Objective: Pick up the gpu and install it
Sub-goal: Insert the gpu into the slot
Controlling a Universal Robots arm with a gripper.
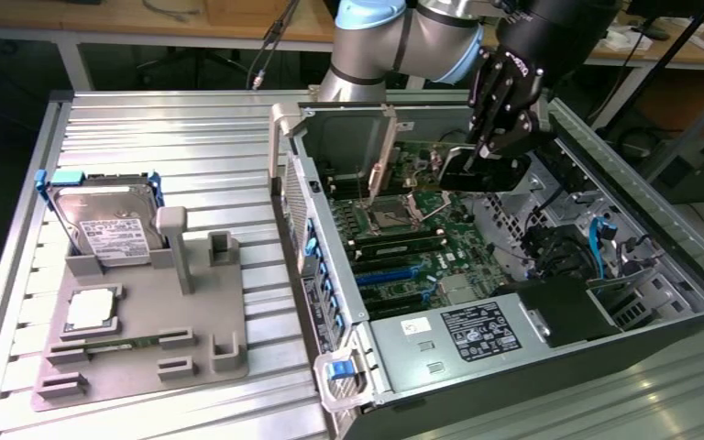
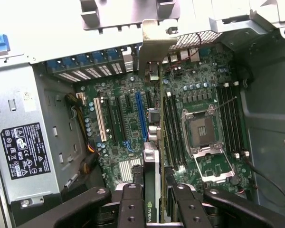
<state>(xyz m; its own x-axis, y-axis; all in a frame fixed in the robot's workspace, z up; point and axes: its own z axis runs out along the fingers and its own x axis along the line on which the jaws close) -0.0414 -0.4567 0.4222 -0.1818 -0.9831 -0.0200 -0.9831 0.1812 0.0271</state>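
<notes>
My gripper (image 1: 501, 128) hangs above the open computer case (image 1: 645, 211), shut on the gpu (image 1: 479, 170), whose black cooler block shows just under the fingers. In the wrist view the gpu (image 2: 154, 156) is seen edge-on, a thin green board held upright between my two black fingers (image 2: 132, 202), with my gripper (image 2: 155, 197) clamped on its rear part. Its silver end bracket (image 2: 156, 45) reaches toward the case's rear slot openings. The card hovers above the motherboard (image 2: 128, 137), close to the blue expansion slot (image 2: 141, 114) and beside the RAM slots.
A grey fixture tray (image 1: 205, 348) on the slatted table holds a silver hard drive (image 1: 107, 227) and a flat square chip (image 1: 91, 310). Inside the case are the power supply (image 2: 26, 147), the CPU socket (image 2: 202, 132), a white slot (image 2: 100, 121) and loose cables (image 1: 603, 243).
</notes>
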